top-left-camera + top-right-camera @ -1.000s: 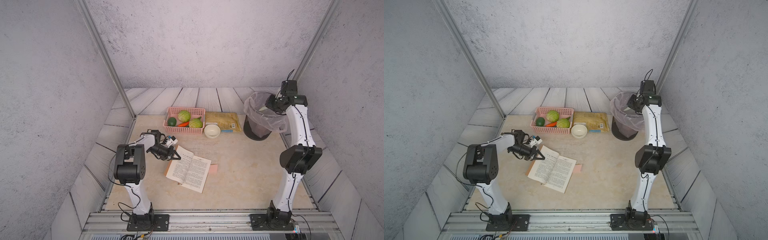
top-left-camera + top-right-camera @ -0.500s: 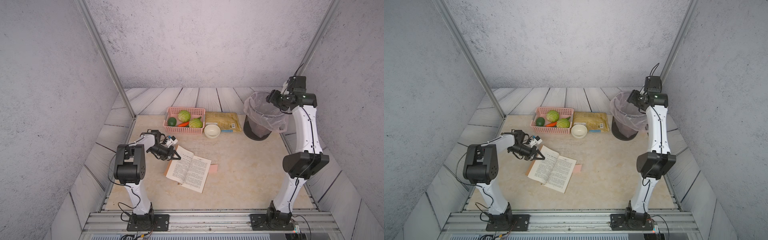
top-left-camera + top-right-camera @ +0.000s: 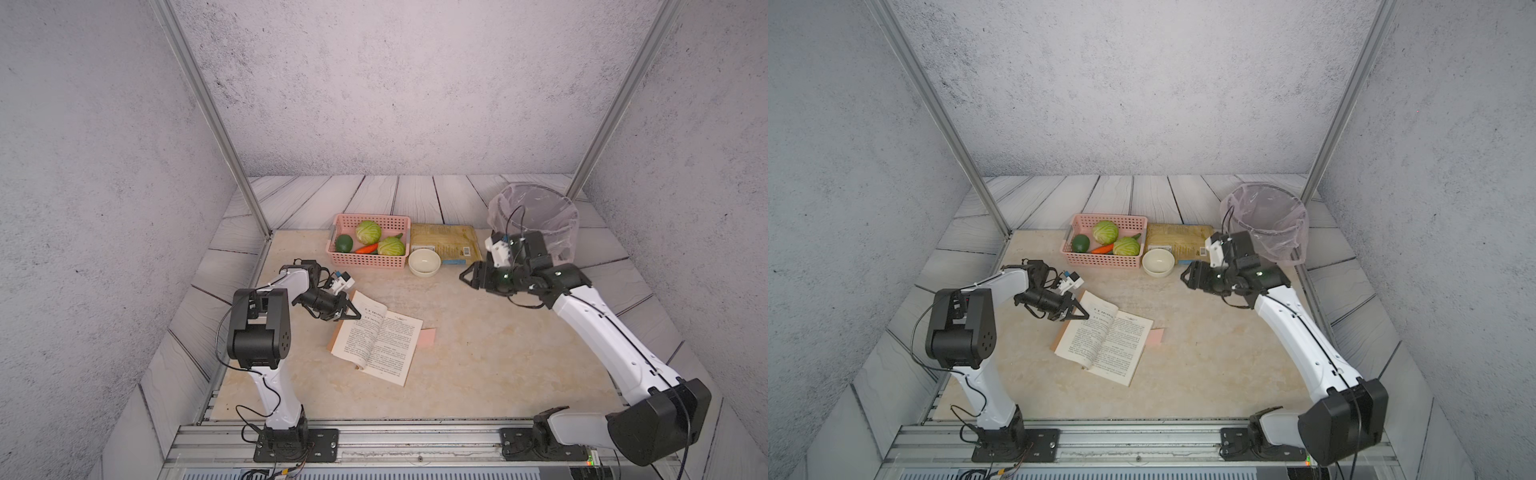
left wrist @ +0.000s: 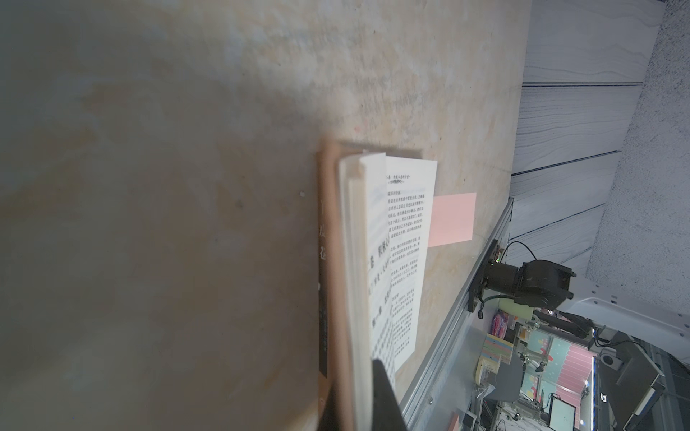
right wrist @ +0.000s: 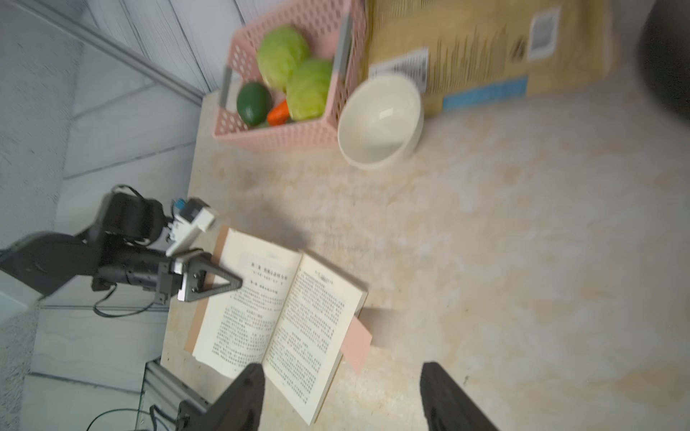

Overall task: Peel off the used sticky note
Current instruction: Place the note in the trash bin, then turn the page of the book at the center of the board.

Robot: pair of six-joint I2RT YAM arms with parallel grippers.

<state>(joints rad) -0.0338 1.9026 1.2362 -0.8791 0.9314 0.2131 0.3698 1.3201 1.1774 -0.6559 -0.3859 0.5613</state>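
An open book [image 3: 378, 340] lies on the table's middle left, also seen in the right wrist view [image 5: 276, 309]. A pink sticky note [image 3: 427, 337] sticks out from under the right page's outer edge, raised above the table, and shows in the other views too [image 3: 1155, 336] [image 4: 451, 218] [image 5: 358, 341]. My left gripper [image 3: 352, 316] is shut on the book's left page stack at its outer edge; one black finger [image 4: 386, 399] lies on the pages. My right gripper [image 3: 467, 277] hangs open and empty above the table near the bowl, well away from the note.
A pink basket [image 3: 365, 259] of vegetables stands at the back. Beside it are a cream bowl [image 3: 424, 262] and a tan bag [image 3: 444, 243]. A lined trash bin [image 3: 536, 224] stands at the back right, just behind the right wrist.
My right arm has swung down from above the trash bin to well above the table, pointing toward the book, and its jaws have opened wider. The left arm and book have not moved.
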